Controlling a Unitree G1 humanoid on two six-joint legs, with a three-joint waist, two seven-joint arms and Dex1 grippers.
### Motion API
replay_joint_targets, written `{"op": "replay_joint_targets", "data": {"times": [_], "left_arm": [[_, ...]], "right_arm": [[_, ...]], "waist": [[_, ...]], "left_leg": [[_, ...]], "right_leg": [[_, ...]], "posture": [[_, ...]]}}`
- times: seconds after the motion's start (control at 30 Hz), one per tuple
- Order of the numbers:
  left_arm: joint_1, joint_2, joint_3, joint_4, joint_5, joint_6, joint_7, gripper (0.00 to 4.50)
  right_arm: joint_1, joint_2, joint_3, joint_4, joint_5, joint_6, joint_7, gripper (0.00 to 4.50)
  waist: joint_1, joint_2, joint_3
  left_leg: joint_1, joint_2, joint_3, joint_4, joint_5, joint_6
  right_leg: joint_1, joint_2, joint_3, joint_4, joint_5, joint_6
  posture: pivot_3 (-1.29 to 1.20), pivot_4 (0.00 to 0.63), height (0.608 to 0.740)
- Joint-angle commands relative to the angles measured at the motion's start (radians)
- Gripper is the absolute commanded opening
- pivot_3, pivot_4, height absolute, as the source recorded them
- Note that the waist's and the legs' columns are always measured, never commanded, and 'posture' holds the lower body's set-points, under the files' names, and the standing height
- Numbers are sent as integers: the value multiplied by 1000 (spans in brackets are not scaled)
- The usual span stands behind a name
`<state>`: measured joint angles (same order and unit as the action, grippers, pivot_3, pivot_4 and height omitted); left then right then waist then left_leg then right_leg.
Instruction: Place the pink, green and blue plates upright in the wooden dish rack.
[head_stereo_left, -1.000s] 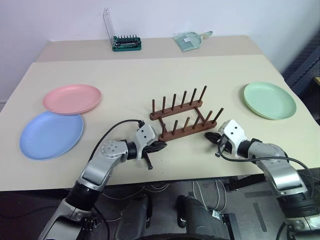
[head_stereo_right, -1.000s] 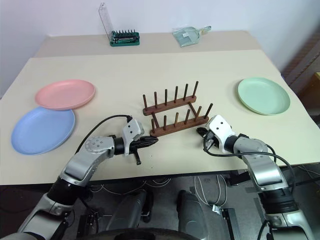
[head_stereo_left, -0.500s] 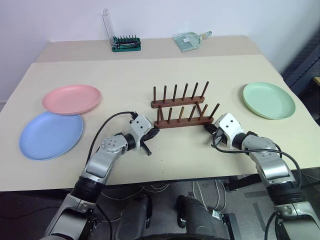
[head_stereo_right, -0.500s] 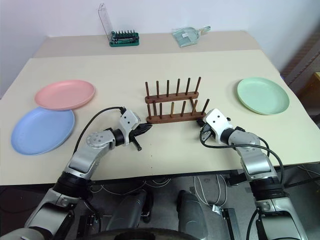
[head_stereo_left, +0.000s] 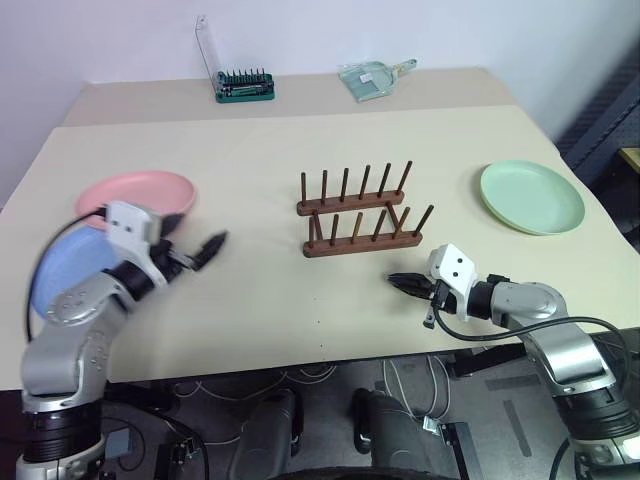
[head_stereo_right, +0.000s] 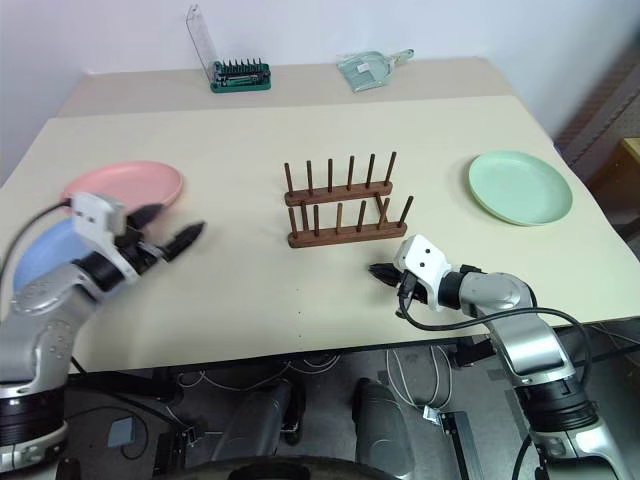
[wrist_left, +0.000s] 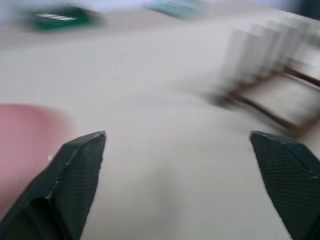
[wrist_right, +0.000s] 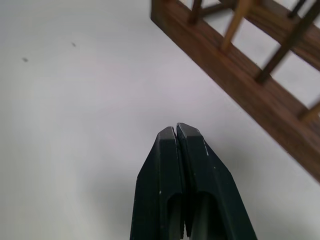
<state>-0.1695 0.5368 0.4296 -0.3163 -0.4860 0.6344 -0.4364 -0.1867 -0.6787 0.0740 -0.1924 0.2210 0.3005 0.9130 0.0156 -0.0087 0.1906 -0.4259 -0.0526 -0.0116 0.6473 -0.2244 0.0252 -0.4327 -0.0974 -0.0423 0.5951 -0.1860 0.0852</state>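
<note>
Rack (head_stereo_left: 360, 214) stands dark, pegged, mid-table, bare room all round; my left gripper (wrist_left: 180, 150) looks spread wide, my right gripper (wrist_right: 176, 131) pressed together.

Left gripper (wrist_left: 177, 150) jaws apparently wide apart; right gripper (wrist_right: 177, 131) jaws closed.

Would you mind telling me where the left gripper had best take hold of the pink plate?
Probably at its far-left rim, coming in from the side away from the rack. The pink plate lies flat and overlaps the blue plate, so its raised lip is the only part thin enough for the left gripper's open jaws.
</note>
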Motion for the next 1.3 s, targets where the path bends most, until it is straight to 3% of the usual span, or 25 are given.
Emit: {"op": "replay_joint_targets", "data": {"times": [0.03, 0.2, 0.47, 0.73, 0.83, 1.07, 1.3], "left_arm": [[-66, -13, 103, -11, 16, 81, 194, 4471], [-258, 11, 230, 120, 101, 305, 507, 4471], [-379, 46, 255, 300, 97, 436, 546, 4471], [-448, 34, 249, 423, 98, 434, 549, 4471], [-485, 14, 251, 474, 94, 398, 552, 3675], [-494, -1, 266, 473, 92, 367, 572, 25], [-486, -26, 290, 348, 38, 279, 544, 25]], "right_arm": [[-34, 5, 4, -32, 23, 4, 20, 0], [-86, 8, 13, -88, 100, 55, 86, 0], [-150, 0, -8, -188, 182, 116, 95, 0], [-131, -10, -24, -200, 184, 120, 70, 0], [-107, -11, -32, -208, 179, 118, 55, 0], [-91, -14, -41, -214, 184, 117, 45, 0], [-140, -21, -74, -189, 179, 99, 34, 0]], "waist": [[1, -1, 0], [-1, -4, 2], [2, -7, 2], [-1, -9, 2], [1, -9, 1], [-3, -9, 1], [-1, -10, 2]], "left_leg": [[0, 0, 0, 0, 0, 0], [0, 0, 0, 1, 1, 0], [0, -1, 0, 0, 0, -1], [0, -1, 0, 0, 0, -1], [0, -1, 0, 0, 0, -2], [0, -1, 1, 0, 0, -2], [-1, -1, 1, 0, 0, -2]], "right_leg": [[0, 0, 0, 0, 0, 0], [0, 2, -2, 1, 3, -1], [0, 2, -2, 1, 4, 1], [-1, 0, -2, 1, 5, 2], [-1, 0, -2, 2, 5, 1], [-2, 0, 0, 2, 6, 2], [-2, 0, 0, 1, 6, 2]], "posture": [[0, 150, 735], [0, 150, 735], [0, 150, 735], [0, 150, 735], [0, 150, 735], [0, 150, 735], [0, 150, 735]]}}
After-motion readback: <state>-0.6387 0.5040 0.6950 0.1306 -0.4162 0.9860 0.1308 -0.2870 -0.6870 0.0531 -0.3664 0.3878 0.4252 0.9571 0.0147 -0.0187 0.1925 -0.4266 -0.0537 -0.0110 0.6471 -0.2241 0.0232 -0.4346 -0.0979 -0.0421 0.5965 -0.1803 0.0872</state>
